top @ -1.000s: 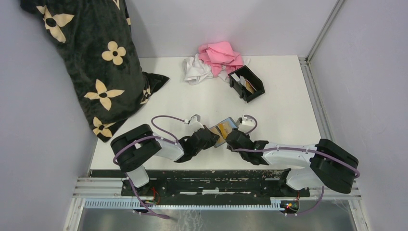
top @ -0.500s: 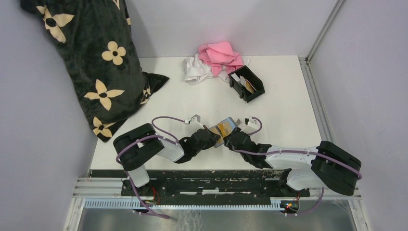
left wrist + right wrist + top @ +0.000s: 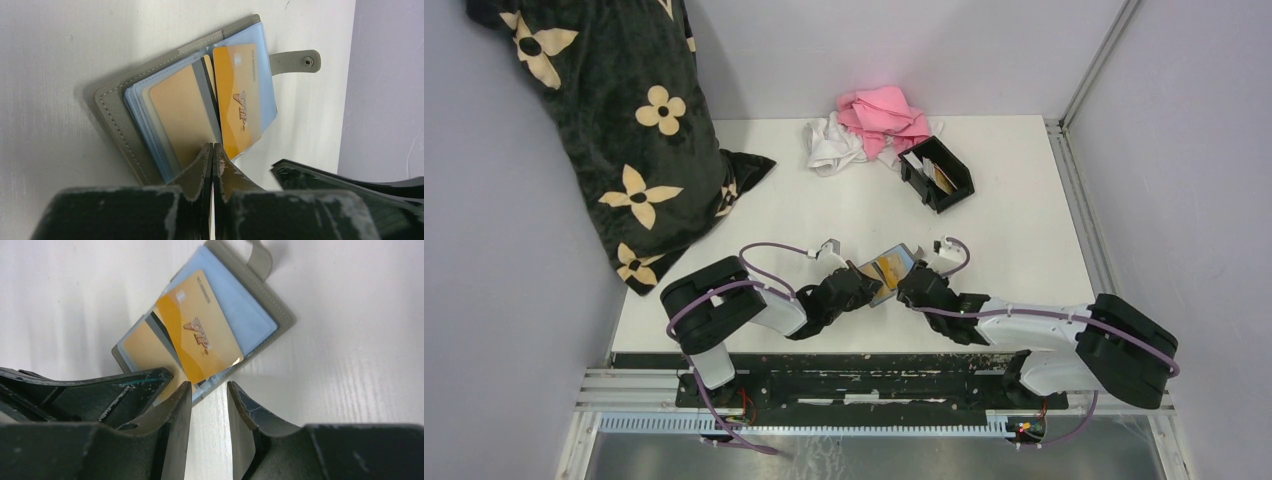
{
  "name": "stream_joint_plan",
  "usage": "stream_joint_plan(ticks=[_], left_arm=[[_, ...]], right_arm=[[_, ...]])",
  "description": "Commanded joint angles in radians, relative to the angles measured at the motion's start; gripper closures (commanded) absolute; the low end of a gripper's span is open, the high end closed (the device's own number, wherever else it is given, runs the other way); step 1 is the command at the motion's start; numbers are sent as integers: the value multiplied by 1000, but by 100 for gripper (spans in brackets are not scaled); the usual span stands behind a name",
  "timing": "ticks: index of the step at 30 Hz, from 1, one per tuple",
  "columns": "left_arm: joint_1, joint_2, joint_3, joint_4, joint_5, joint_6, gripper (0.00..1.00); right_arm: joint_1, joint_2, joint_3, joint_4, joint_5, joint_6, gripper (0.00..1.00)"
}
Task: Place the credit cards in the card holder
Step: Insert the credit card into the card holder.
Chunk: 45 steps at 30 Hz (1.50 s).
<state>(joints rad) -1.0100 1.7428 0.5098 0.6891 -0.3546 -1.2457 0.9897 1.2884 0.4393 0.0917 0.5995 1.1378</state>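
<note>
Grey leather-look wallet [image 3: 112, 117] lies open flat on the bench [image 3: 1024, 230], close in front of both arms, its snap tab pointing away from the left arm. Inside, blue plastic sleeves hold a tan card [image 3: 175, 107]. An orange card [image 3: 241, 100] sits skewed across the other page, one corner poking past the sleeve edge towards the right arm.

My left claw [image 3: 212, 156] is fully closed, tips pressed together and resting on the near edge of the open wallet, right where the tan card ends. I see nothing pinched between them. I read it as a hold-down, keeping the wallet from sliding or folding shut while the other arm works.

My right claw [image 3: 209, 390] is about a quarter open with nothing in it, bare bench showing through the gap. Its tips sit just beside the protruding corner of the orange card, one on each side of the line it would slide along. That corner is the only part standing clear of the sleeve, so I take it as the place to grip.

The black card holder [image 3: 961, 182] stands well apart at the far side of the bench, beside a pink cloth [image 3: 879, 110] and a white cloth [image 3: 829, 148]. Two cards [image 3: 929, 170] already stand in it.
</note>
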Motion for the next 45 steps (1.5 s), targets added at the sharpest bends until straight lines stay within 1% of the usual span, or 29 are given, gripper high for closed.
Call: stream_joint_plan(ticks=[1,3,6,12,18,24,31,45], left_arm=[[2,64,-30,-239,35,48,97],[2,59,-22,-257,33,60,97],[2,54,-17,-269,29,66,97],[1,52,-10,-271,34,73,97],[1,57,9,-288,35,91,97],[-4,66,16,-290,37,91,97],[-10,89,42,-292,46,95,97],[-30,125,70,-284,44,78,97]], right_arm=[[-6,-79,90,-171,147,-98,62],[-22,-105,102,-207,176,-130,62],[-65,-114,118,-237,169,-180,62],[-195,-45,137,-200,37,-258,62],[-278,43,150,-132,-56,-291,64],[-312,117,169,-92,-109,-311,64],[-318,166,164,-63,-152,-308,65],[-318,159,77,-5,-202,-262,67]])
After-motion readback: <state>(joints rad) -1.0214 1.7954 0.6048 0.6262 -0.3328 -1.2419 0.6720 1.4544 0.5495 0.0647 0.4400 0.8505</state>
